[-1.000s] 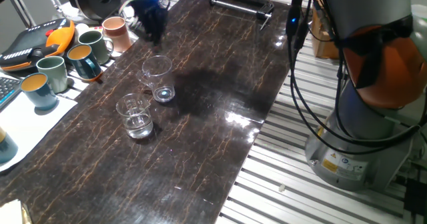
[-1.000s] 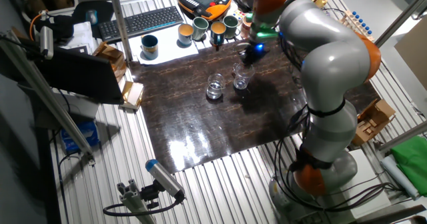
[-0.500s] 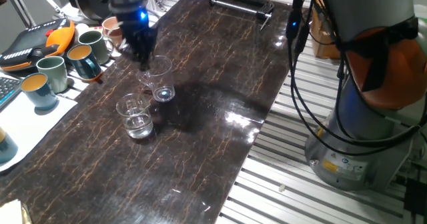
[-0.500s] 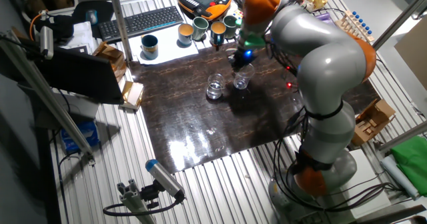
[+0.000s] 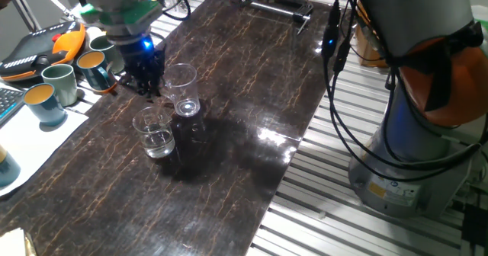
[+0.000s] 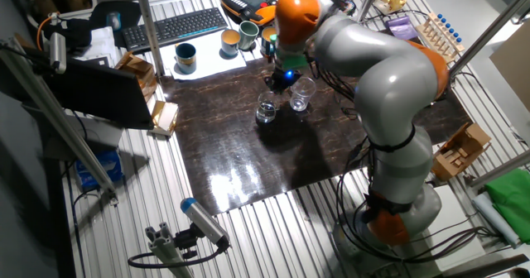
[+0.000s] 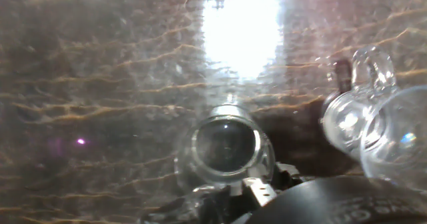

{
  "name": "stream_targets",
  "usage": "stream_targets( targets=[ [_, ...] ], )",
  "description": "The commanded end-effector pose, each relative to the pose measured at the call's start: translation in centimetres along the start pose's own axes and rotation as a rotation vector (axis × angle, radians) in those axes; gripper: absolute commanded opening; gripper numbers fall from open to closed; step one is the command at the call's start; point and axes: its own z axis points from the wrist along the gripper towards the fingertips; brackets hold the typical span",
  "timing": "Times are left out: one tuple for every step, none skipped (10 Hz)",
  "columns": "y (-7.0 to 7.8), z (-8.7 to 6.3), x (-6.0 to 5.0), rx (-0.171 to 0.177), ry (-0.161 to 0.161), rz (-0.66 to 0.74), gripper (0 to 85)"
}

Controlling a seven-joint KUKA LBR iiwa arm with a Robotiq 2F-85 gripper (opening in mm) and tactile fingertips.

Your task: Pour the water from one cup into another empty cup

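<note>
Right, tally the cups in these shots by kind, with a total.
Clear glasses: 2 (short rounded glass, tall tumbler)
Ceramic mugs in view: 5 (teal mug, grey-green mug, dark teal mug, green mug, dark mug on paper)
Total: 7

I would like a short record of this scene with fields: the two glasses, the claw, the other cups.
short glass: rounded glass, upright on dark table, a little water inside
tall glass: straight tumbler, upright, apparently empty
claw: low beside the tumbler, behind the short glass; open or shut cannot be told
other cups: ceramic mugs at table edge
</note>
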Motion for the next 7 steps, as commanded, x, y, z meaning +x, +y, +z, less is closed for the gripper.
stream_targets(
  targets=[
    [-0.2, 0.1, -0.1, 0.008, -0.005, 0.000, 45.3],
    [-0.1, 0.5, -0.2, 0.003, -0.004, 0.005, 49.0],
    [-0.1, 1.0, -0.5, 0.008, -0.004, -0.006, 50.0],
    [-0.2, 1.6, -0.7, 0.005, -0.005, -0.015, 50.3],
    [-0.3, 2.1, -1.0, -0.003, -0.009, -0.017, 50.3],
    [-0.1, 2.5, -1.0, -0.004, -0.012, -0.017, 50.0],
    [0.1, 3.0, -0.9, -0.004, -0.016, -0.017, 50.0]
  ],
)
